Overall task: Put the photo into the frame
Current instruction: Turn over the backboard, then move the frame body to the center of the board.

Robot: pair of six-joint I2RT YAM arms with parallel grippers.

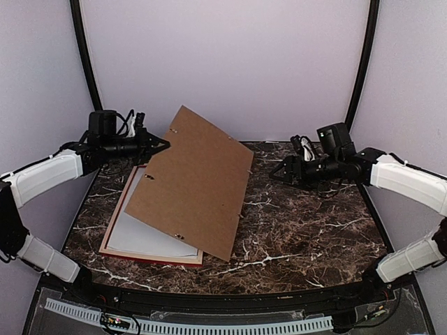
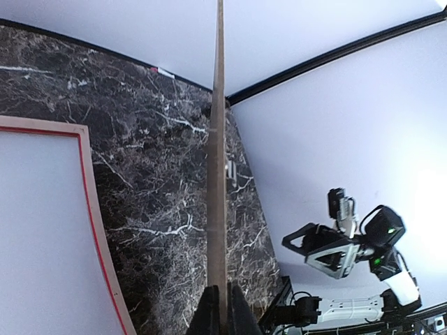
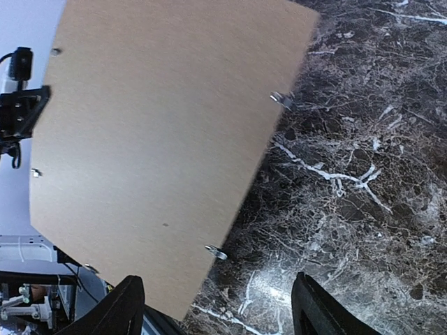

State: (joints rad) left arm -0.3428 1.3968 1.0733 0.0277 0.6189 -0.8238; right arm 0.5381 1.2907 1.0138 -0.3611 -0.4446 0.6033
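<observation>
two white-shelled arms (image 1: 49,174) with black joints and cables (image 1: 127,122).

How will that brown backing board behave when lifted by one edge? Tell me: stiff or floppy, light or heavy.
Probably stiff: pinched at one edge by the left hand, the backing board looks flat, and edge-on it reads as a straight line. Likely light, being so thin. Its metal tabs could snag the frame.

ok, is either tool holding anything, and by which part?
Left tool pinches the brown backing board by its left edge, tilting it up. Right tool is open, holding nothing.
</observation>
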